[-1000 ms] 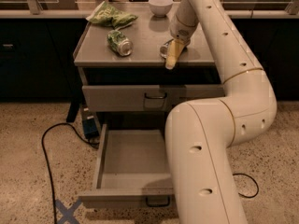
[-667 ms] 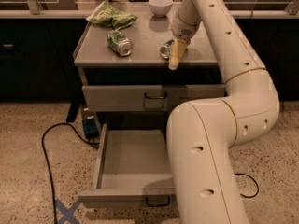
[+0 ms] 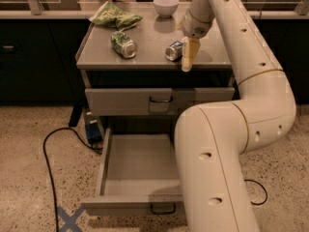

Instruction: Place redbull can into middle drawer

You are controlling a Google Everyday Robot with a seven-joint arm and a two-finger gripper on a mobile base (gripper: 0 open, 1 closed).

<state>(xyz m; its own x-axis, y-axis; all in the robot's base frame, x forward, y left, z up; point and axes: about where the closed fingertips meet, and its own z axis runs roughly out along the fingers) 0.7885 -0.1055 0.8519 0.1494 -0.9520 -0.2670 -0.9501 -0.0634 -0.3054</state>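
While redbull can (image 3: 174, 51) lies sideways, gripper (image 3: 186, 63) beside it.

The white arm (image 3: 227, 173) arches up and forward, its gripper (image 3: 186, 65) hanging down at a tilt at the far end

Floor (image 3: 29, 144) was that speckled terrazzo kind of stuff, beige with dark flecks, under warm, kinda dim light. Far side had a run of dark cabinets (image 3: 34, 62) with a pale countertop (image 3: 48, 13) along the top. A grey metal cabinet (image 3: 149, 47) stood in the middle in front of them. A black cable (image 3: 48, 163) looped over the floor on the left, and a blue tape cross (image 3: 69, 220) was stuck down near left. The gripper (image 3: 186, 67) hung at the cabinet top's near edge, right of centre.
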